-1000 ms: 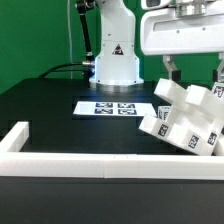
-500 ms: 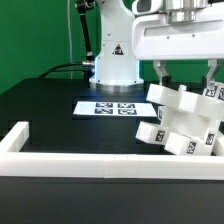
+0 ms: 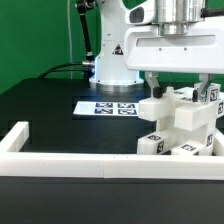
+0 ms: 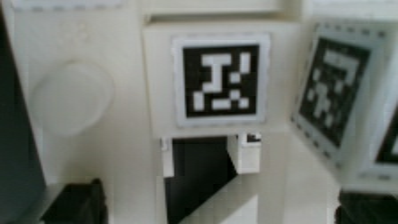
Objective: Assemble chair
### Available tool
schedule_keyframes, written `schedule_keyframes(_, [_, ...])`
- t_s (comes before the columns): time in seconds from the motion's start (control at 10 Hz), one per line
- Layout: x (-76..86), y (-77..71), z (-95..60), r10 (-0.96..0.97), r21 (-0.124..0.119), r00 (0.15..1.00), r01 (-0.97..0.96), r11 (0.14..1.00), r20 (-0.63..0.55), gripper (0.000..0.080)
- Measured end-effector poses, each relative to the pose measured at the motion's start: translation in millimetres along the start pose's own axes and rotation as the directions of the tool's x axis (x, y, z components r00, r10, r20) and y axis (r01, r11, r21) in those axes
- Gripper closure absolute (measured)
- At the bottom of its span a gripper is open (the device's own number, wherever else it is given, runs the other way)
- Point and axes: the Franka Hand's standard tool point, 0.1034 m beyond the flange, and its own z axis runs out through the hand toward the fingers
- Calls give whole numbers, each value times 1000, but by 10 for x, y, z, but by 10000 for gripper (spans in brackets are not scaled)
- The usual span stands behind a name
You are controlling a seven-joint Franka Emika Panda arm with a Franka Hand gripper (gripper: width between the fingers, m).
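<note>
The pincer [image 3: 180, 88] hangs with fingers spread wide, their tips on top of the chair [image 3: 185, 125] directly below it (a blocky white stack) on the table [image 3: 50, 105], beside the border rail [image 3: 60, 163].

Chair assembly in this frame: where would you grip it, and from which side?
Grip the chair across its upper block, coming straight down from above. The open gripper has both fingertips on top of the chair, not on either side of that block, and its flat vertical faces look suited to a parallel pinch.
</note>
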Motion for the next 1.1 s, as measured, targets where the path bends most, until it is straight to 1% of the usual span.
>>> schedule_keyframes(0.3, [68, 53, -27, -16, -2, 1000, 16, 1000, -4, 151])
schedule_keyframes(0.4, [98, 65, -110, -38, 4, 999, 38, 999, -2, 151])
schedule_keyframes(0.5, [89, 73, -254, -38, 19, 999, 38, 999, 2, 151])
schedule_keyframes(0.6, [44, 94, -402, -36, 38, 999, 35, 999, 3, 151])
schedule_keyframes(0.7, [-35, 157, -502, -44, 54, 999, 44, 998, 2, 151])
schedule_keyframes(0.8, [-155, 218, -548, -45, 68, 999, 46, 997, -5, 151])
schedule_keyframes(0.9, [-304, 282, -558, -49, 72, 999, 49, 996, 0, 151])
schedule_keyframes(1.0, [-406, 332, -551, -43, 72, 999, 43, 996, 5, 151])
schedule_keyframes(1.1, [-417, 332, -561, -42, 74, 999, 41, 996, 6, 151])
